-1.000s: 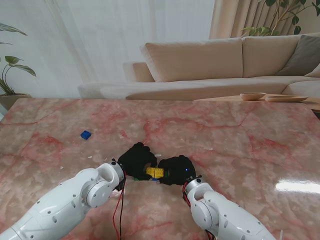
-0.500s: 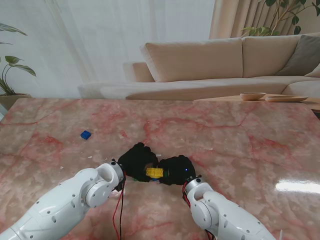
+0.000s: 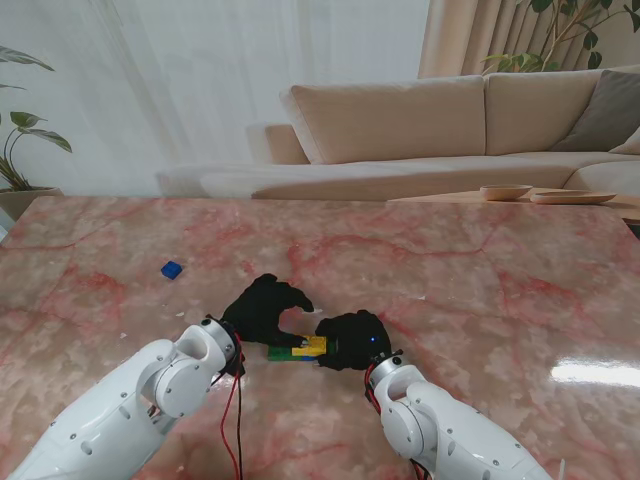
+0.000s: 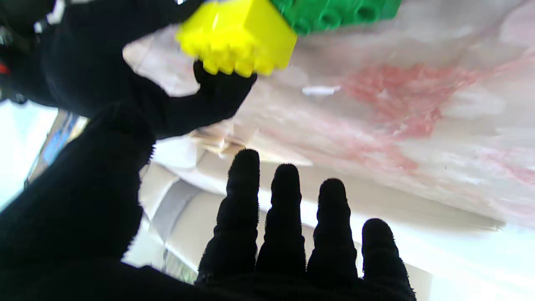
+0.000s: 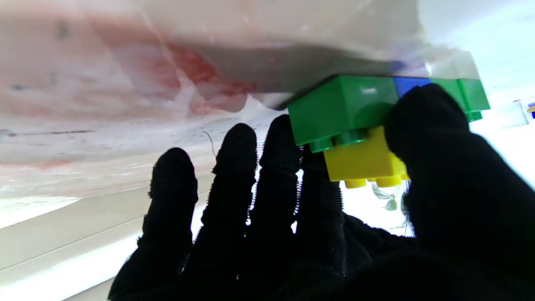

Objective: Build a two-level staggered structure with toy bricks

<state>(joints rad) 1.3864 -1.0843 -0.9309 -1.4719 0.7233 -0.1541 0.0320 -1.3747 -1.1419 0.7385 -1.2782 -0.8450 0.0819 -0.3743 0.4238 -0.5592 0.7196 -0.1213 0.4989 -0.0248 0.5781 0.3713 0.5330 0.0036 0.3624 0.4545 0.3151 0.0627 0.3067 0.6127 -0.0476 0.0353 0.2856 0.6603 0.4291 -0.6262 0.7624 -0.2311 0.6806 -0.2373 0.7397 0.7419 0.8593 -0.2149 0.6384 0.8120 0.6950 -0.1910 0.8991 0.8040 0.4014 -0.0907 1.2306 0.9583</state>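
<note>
A yellow brick [image 3: 312,346] sits on top of a green brick [image 3: 280,353] on the marble table [image 3: 480,270], offset toward its right end. My right hand [image 3: 350,340] is shut on the yellow brick. In the right wrist view its thumb [image 5: 426,121] presses the side of the yellow brick [image 5: 363,161] and the green brick [image 5: 342,108], where a blue piece [image 5: 407,83] also shows. My left hand [image 3: 262,308] hovers just left of the stack, open with fingers spread [image 4: 288,234]; its view shows the yellow brick [image 4: 236,39] and green brick [image 4: 334,12] untouched by it.
A loose blue brick [image 3: 172,269] lies on the table to the far left. A beige sofa [image 3: 400,130] stands beyond the table's far edge, with a potted plant [image 3: 20,140] at the left.
My left hand has come off the bricks and risen straight up, uncovering the green brick. The right hand has stayed on the yellow brick.
</note>
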